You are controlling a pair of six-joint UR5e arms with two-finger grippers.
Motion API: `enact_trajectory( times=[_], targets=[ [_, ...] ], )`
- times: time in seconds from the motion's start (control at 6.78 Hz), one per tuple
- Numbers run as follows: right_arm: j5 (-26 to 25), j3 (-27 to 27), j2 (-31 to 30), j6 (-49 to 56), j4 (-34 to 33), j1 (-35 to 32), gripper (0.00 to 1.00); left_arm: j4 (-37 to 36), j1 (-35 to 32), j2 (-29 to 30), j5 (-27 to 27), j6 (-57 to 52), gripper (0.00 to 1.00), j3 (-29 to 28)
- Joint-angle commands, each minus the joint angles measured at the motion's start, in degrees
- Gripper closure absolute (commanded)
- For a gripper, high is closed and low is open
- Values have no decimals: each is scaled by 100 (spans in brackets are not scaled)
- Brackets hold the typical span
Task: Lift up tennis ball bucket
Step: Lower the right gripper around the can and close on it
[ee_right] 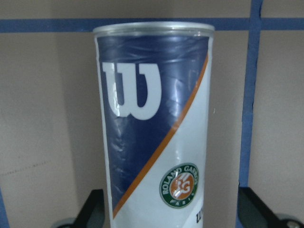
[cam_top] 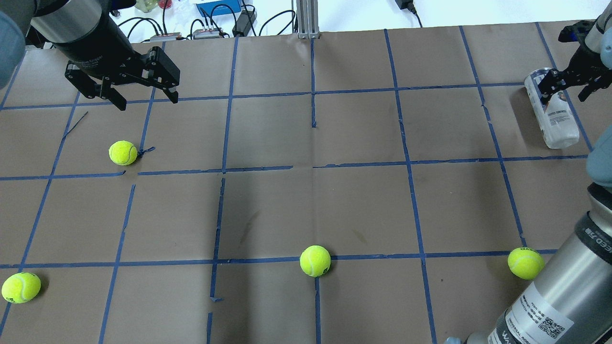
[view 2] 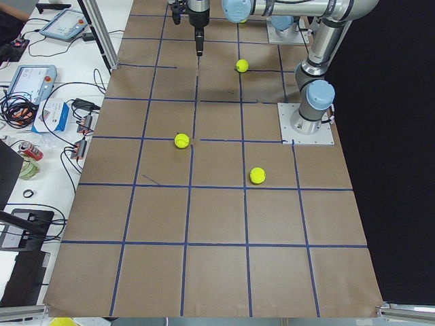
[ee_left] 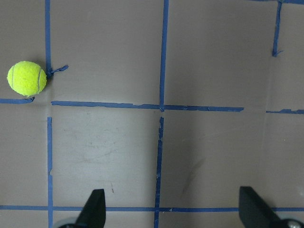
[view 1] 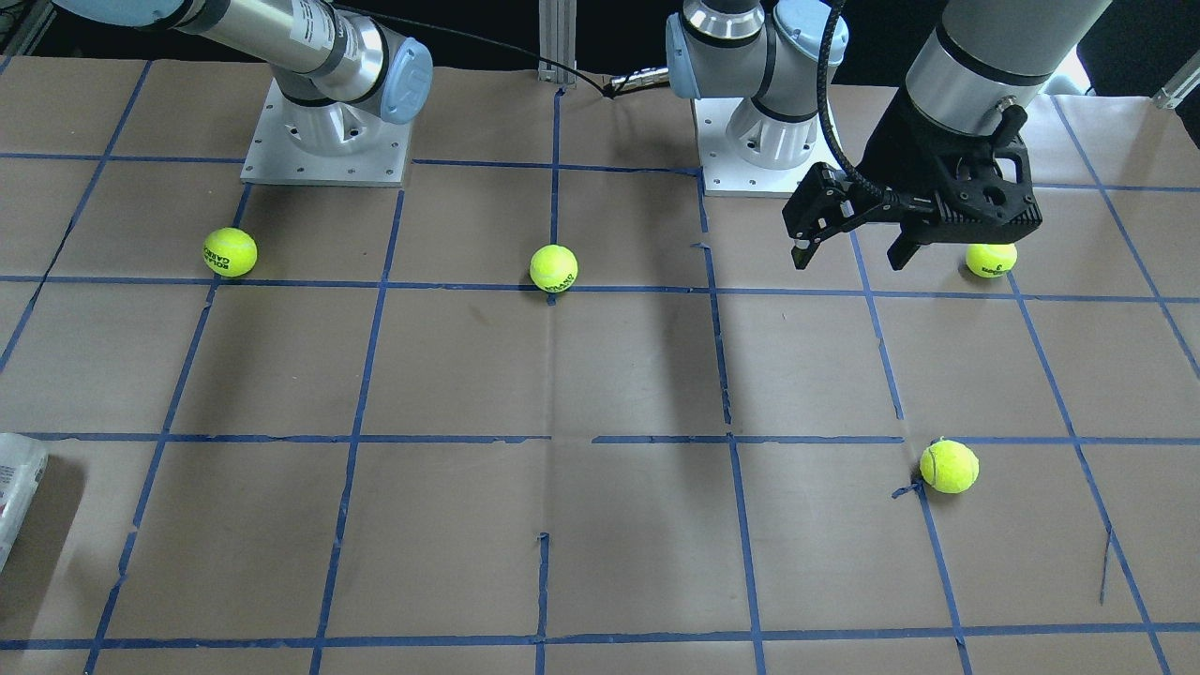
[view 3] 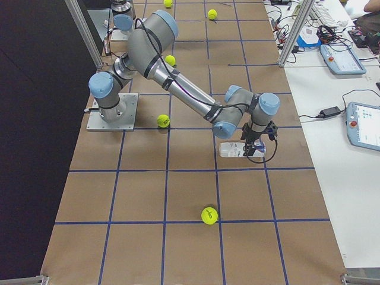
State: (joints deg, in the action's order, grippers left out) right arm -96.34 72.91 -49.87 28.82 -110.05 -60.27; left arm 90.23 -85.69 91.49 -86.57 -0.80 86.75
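The tennis ball bucket [cam_top: 554, 119] is a slim clear can with a navy and white label and a W logo. It lies on its side at the table's far right, and also shows in the exterior right view [view 3: 234, 149]. It fills the right wrist view [ee_right: 154, 133]. My right gripper [cam_top: 566, 90] is open just above the can's upper part, one finger [ee_right: 92, 211] on each side of it, not closed on it. My left gripper [cam_top: 148, 99] is open and empty, hovering over the far left of the table [view 1: 848, 258].
Several yellow tennis balls lie loose on the brown paper with its blue tape grid: one [cam_top: 123, 153] below my left gripper, one [cam_top: 21, 287] at the near left, one [cam_top: 315, 261] near the middle, one [cam_top: 525, 263] by my right arm.
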Motion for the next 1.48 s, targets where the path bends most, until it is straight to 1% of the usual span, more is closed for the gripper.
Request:
enact_trajectory(
  times=[0.0, 0.15, 0.3, 0.44, 0.59, 0.74, 0.89, 1.03, 1.18, 1.33],
  targets=[
    [254, 459, -14, 393, -678, 251, 1, 3, 0, 0, 0, 1, 0, 0],
    [483, 531, -14, 510, -693, 296, 1, 3, 0, 0, 9, 1, 0, 0],
    [528, 523, -57, 528, -667, 297, 5, -6, 0, 0, 0, 1, 0, 0],
    [546, 540, -58, 763, -675, 297, 21, 3, 0, 0, 0, 1, 0, 0],
    [546, 540, -58, 809, -684, 297, 31, 3, 0, 0, 0, -8, 0, 0],
    [529, 584, -93, 836, -632, 297, 37, 3, 0, 0, 0, 1, 0, 0],
    [529, 584, -197, 949, -492, 297, 37, 3, 0, 0, 0, -8, 0, 0],
    [546, 628, -451, 1490, -412, 297, 37, 3, 0, 0, 0, -8, 0, 0],
    [564, 672, -497, 2313, -681, 297, 37, 3, 0, 0, 0, -8, 0, 0],
    [842, 690, -576, 2513, -658, 279, 35, 3, 0, 0, 0, -8, 0, 0]
  ],
)
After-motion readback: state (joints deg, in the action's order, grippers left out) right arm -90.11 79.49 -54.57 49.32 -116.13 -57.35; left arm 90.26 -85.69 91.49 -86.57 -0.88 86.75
